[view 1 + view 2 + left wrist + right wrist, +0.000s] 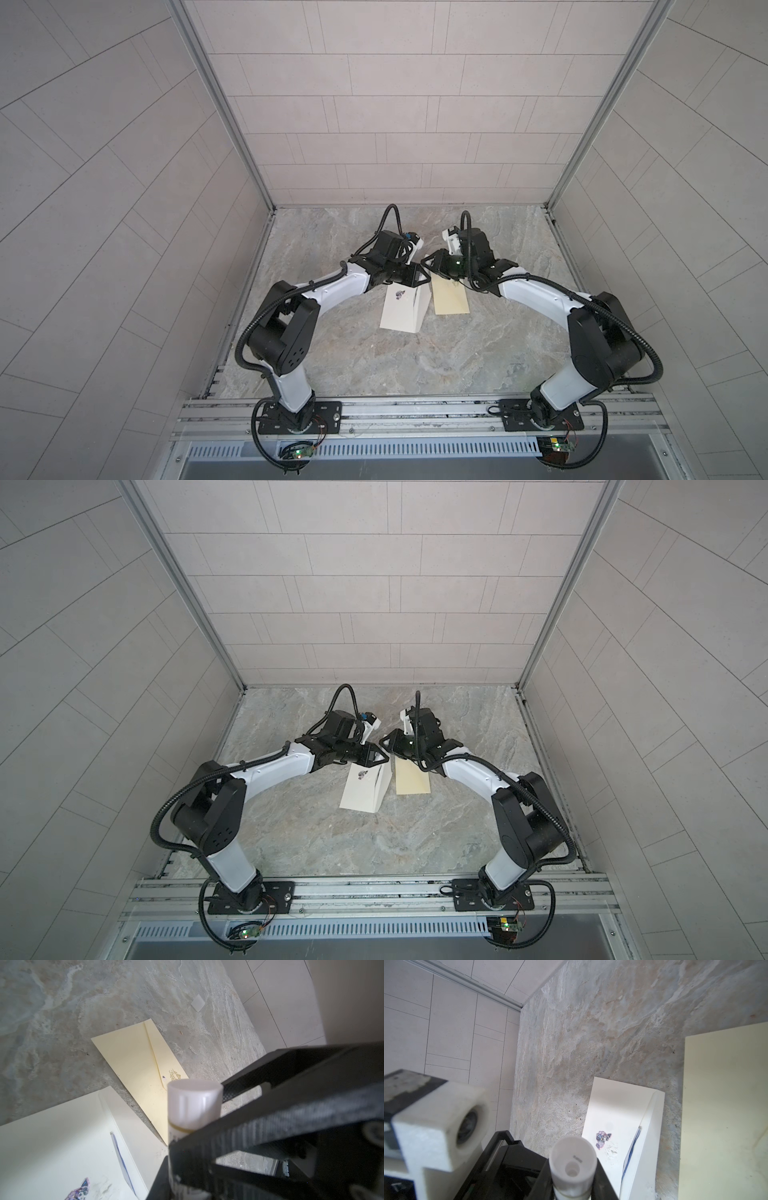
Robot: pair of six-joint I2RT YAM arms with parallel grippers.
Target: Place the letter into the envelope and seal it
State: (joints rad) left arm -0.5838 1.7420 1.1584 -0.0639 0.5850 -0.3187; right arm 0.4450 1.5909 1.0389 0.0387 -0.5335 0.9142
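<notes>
**Item: glue stick, white, capped.** Held above the worktop where the two arms meet, cap end uppermost. The right tool is clenched on the body, and black fingers are seen on either side of it in the right wrist view. The left tool is judged to be clamped on the body below the cap, where a dark finger is laid across it in the left wrist view.

**Item: white envelope.** Laid flat beneath the tools, with a small sticker on its face. The flap is half raised. A blue-edged sheet is seen in the mouth and is judged to be the letter, already inserted. Sealing is not yet done.

**Item: cream envelope.** Laid just beside the white one, with a strip of worktop between them. Its flap is folded down and gold script is printed on it. It is not judged to be part of the step in hand.

**Hazards noted.**
- The stick may be twisted out of one grip if the cap is pulled off-axis between the tools.
- A dropped stick would land on the raised flap.
- The white envelope is pinned by nothing, so it may be pushed along the worktop by the glue stroke.
- Glue may be smeared on the exposed sheet edge, bonding the letter to the flap.
- The tools are set very close together, so contact between them is possible.
</notes>
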